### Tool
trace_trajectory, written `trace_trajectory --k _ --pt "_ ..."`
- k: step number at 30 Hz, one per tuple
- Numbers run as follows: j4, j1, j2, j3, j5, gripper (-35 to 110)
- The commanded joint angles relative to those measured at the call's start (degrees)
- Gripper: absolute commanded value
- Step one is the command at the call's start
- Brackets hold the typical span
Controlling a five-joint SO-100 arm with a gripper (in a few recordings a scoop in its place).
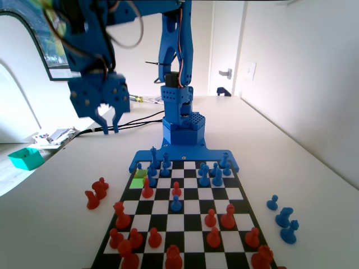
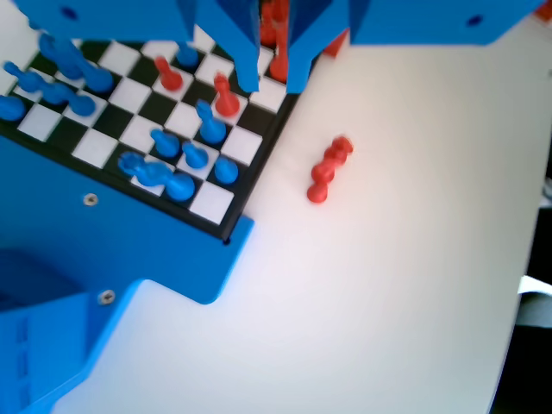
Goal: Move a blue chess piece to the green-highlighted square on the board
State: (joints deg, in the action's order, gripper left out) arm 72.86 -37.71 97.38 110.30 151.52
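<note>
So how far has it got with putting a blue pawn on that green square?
Nothing looks done yet. The green-highlighted square lies bare on the board. The gripper hangs open and empty, high above the table left of the board in the fixed view. Left to do: come down, grip a blue chess piece, maybe the one at, and set it there.
</note>
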Motion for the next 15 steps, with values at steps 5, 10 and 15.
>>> trace_trajectory --k 5,10,15 --pt "-7.8 1.1 1.1 8.5 -3.8 12" --pt "-9.5 3.4 1.1 12.0 -6.1 12" --pt "-14.2 3.8 0.4 16.3 -5.0 13"
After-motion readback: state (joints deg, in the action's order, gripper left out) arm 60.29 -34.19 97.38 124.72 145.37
